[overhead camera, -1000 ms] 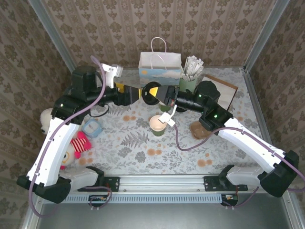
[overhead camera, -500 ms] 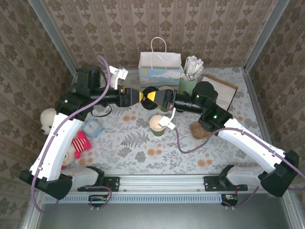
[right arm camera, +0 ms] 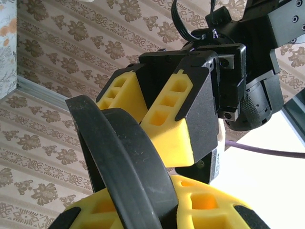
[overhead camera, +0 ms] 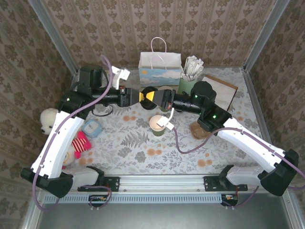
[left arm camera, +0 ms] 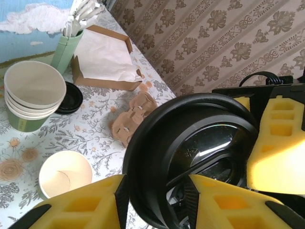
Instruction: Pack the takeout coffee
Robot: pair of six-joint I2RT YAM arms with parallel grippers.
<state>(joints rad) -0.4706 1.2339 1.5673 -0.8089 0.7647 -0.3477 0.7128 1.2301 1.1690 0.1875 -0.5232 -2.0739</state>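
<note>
**A:** Here's your count. Two lids: one lid [left arm camera: 190, 143] up in the air between your grippers, and a second lid [left arm camera: 71, 98] lying flat on the table [overhead camera: 133, 143], touching the stack of cups [left arm camera: 33, 95].

**B:** One single cup [overhead camera: 157, 125], open and cream inside, plus that one stack. How many are nested in it I can't tell. There's also one holder of white sticks [overhead camera: 190, 78], one paper bag [overhead camera: 159, 67], one brown cup carrier [overhead camera: 200, 130] and one cardboard tray [overhead camera: 221, 88].

**A:** Your right gripper [right arm camera: 143, 200] is clenched on the lid, with the black rim wedged between its yellow pads.

**B:** Your left gripper [left arm camera: 156, 183] meets it from the opposite side, and its fingers straddle the same rim, one on each face. I can't tell whether they're pinching it or only bracketing it.

**A:** The single cup stands upright on the table below both pairs of fingers, well apart from them, with no lid on it.
</note>
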